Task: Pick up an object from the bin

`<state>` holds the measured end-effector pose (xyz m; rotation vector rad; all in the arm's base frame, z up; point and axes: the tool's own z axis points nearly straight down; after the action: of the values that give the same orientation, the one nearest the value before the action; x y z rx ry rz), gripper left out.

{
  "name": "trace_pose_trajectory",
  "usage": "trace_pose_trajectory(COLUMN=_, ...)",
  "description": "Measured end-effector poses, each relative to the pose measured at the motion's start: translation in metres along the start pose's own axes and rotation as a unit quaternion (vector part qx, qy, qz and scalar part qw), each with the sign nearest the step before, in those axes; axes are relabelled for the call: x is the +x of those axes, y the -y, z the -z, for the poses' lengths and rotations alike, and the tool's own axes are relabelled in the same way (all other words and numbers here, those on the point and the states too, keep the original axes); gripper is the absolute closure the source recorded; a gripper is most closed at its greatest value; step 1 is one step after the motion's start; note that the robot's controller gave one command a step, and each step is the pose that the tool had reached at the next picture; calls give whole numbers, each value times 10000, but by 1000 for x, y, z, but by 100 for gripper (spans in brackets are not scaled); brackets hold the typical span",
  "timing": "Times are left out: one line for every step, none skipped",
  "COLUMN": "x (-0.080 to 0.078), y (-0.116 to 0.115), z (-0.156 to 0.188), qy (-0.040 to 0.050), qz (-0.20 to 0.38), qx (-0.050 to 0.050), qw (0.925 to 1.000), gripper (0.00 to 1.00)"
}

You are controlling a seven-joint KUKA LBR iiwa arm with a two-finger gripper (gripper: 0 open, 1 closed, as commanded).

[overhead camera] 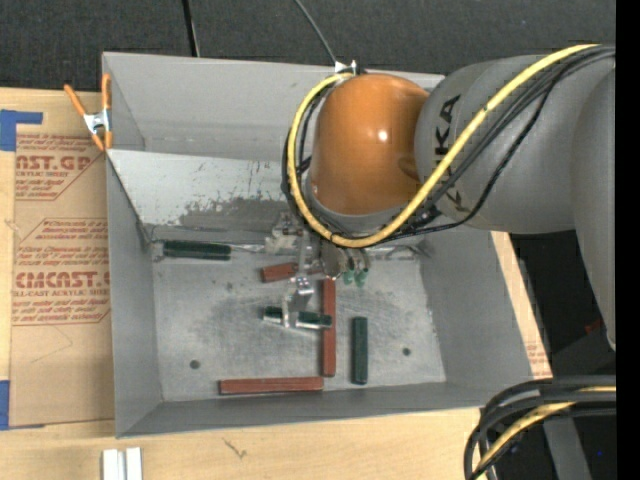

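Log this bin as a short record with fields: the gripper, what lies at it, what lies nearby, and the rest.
bin: grey metal bin, a few loose sticks on its floor
gripper: gripper low at the floor's middle, below the orange cover
at gripper: short green stick, lying crosswise
nearby: upright red-brown stick beside it; small red-brown piece just behind
rest: upright green stick; back green stick; front red-brown stick
grip: cannot tell
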<state>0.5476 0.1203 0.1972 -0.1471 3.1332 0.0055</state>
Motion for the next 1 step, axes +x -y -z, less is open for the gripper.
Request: trace_pose_trajectory(x=15, y=24, z=-60, qy=6, qz=330, qx=16, qw=9995, gripper=0)
